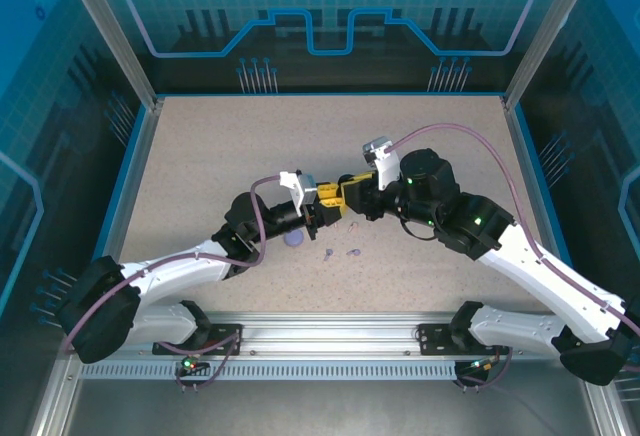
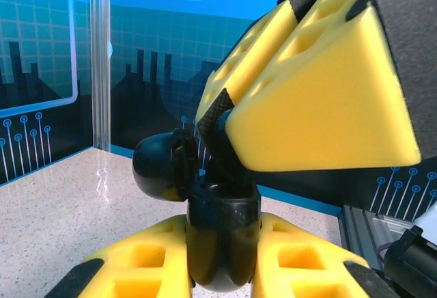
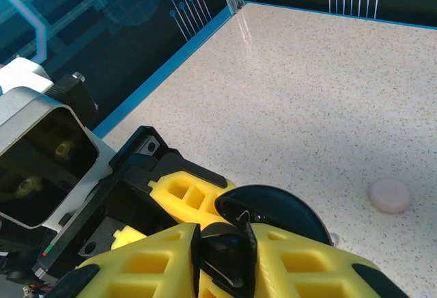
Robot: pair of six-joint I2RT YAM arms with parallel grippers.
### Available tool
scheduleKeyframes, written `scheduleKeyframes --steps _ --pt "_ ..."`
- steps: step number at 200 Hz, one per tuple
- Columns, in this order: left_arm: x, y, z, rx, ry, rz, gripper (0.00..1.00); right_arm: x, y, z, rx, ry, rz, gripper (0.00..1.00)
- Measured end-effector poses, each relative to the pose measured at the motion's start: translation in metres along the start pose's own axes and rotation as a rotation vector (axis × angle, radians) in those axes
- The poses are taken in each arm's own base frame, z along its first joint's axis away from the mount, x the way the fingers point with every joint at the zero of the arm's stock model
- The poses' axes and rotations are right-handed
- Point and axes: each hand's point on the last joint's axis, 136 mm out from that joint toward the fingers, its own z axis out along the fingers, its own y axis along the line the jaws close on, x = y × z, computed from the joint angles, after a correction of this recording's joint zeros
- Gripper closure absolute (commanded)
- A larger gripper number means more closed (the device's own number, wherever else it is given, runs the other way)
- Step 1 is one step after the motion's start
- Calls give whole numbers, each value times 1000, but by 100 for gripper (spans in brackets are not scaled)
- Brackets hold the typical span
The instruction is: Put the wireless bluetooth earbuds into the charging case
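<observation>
Left gripper [image 2: 222,267] clamps the open black charging case [image 2: 222,226]; right gripper [image 3: 227,251] pinches a black earbud [image 3: 232,264] at its mouth. Lilac case [image 1: 292,240] and loose earbuds [image 1: 326,253] lie lower centre.

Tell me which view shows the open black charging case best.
Left wrist: the black charging case sits clamped in the left gripper, lid swung open. Right wrist catches part of its dark rounded shell beyond the right gripper. From above, the meeting grippers largely hide it.

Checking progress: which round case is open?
The black case, clamped in the left gripper, with its lid flipped back. The purple case and pink case lie closed on the table.
</observation>
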Motion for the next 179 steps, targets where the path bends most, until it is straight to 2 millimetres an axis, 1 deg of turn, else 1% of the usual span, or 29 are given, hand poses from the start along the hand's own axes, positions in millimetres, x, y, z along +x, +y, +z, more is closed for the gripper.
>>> scheduleKeyframes --steps 54,103,141,179 --pt "0 0 0 0 0 0 98 0 -2 0 4 0 2 73" --pt "0 -1 0 1 0 2 98 0 -3 0 6 1 5 77" --pt "1 -1 0 2 1 2 98 -1 -2 -1 3 4 5 77" --pt "1 -1 1 3 2 1 98 -8 0 -6 -1 -12 5 77"
